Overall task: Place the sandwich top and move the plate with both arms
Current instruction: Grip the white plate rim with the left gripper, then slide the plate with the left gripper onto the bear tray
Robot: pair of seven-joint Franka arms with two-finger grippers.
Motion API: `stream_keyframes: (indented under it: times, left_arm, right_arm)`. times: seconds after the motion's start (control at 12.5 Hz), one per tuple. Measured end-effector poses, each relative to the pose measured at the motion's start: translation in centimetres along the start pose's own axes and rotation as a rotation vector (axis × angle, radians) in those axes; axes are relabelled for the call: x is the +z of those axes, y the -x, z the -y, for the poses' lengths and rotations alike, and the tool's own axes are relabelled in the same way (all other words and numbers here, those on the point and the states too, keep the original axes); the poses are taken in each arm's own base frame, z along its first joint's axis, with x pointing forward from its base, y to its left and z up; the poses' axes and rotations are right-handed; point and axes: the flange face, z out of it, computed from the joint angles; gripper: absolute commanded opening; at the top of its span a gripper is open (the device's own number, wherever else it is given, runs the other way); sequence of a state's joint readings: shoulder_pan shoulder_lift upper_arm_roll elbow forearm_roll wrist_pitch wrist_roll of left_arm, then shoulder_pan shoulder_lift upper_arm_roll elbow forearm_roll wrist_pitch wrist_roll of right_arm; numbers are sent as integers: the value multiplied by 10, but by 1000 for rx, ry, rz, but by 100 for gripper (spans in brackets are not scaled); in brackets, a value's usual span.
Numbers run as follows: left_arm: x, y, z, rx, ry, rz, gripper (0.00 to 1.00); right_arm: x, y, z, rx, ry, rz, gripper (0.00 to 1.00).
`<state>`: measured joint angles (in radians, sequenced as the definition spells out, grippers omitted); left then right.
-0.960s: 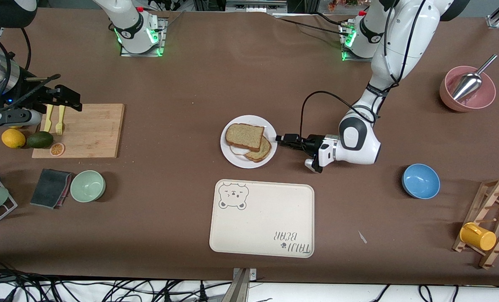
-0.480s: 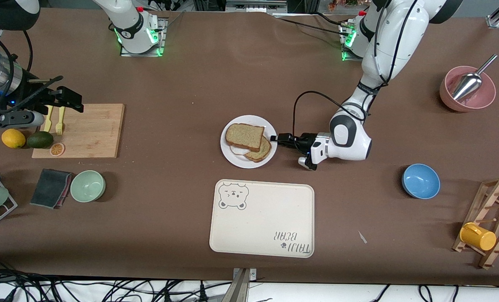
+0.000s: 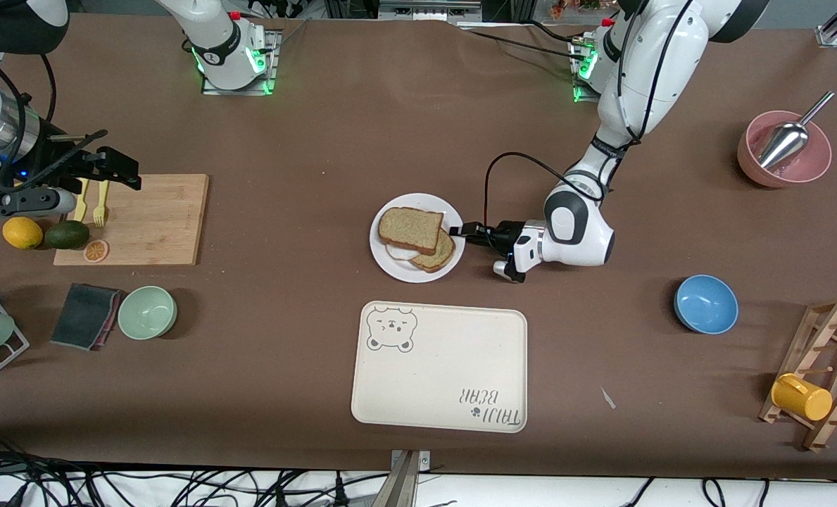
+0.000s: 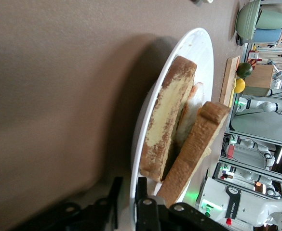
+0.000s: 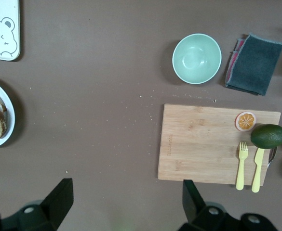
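Observation:
The white plate (image 3: 404,271) sits mid-table with the sandwich top (image 3: 410,229), a squarish tan slice, lying offset on a smaller darker slice (image 3: 438,255). My left gripper (image 3: 458,231) lies low at the plate's edge toward the left arm's end, shut on the rim. In the left wrist view the plate (image 4: 203,48) is seen edge-on. My left gripper (image 4: 127,180) has one finger under the rim and one on top, and the sandwich top (image 4: 198,139) leans over the lower slice (image 4: 167,125). My right gripper (image 3: 119,169) hovers open and empty by the cutting board (image 3: 143,218). It shows as my right gripper (image 5: 126,202) above bare table.
A cream bear tray (image 3: 439,366) lies nearer the camera than the plate. A blue bowl (image 3: 705,304), a pink bowl with a scoop (image 3: 784,148) and a mug rack (image 3: 819,384) stand toward the left arm's end. A green bowl (image 3: 147,312), cloth (image 3: 84,315), lemon (image 3: 22,232) and avocado (image 3: 66,234) are by the board.
My left gripper has slid toward the plate and narrowed its fingers onto the rim. The right arm has barely moved.

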<state>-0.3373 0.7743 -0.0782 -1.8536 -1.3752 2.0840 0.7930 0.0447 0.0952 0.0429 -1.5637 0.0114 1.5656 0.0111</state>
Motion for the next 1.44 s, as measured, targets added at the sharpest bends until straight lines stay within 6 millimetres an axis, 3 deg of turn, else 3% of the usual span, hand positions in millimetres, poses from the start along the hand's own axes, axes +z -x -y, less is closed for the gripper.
stream_keyframes:
  times: [0.16, 0.64, 1.04, 1.2, 1.44]
  left_arm:
    - [1, 0, -2, 0, 7, 1, 0]
    - [1, -1, -3, 3, 7, -1, 0]
    - [-23, -22, -10, -19, 14, -55, 0]
    - [-39, -34, -23, -65, 37, -76, 0]
    - [-56, -52, -58, -80, 60, -109, 0]
  right_arm:
    - [0, 0, 0, 0, 0, 0, 100]
    - [-1, -1, 0, 0, 0, -9, 100]
    - [1, -2, 0, 0, 0, -9, 100]
    - [2, -3, 0, 0, 0, -9, 100]
    - [2, -3, 0, 0, 0, -9, 100]
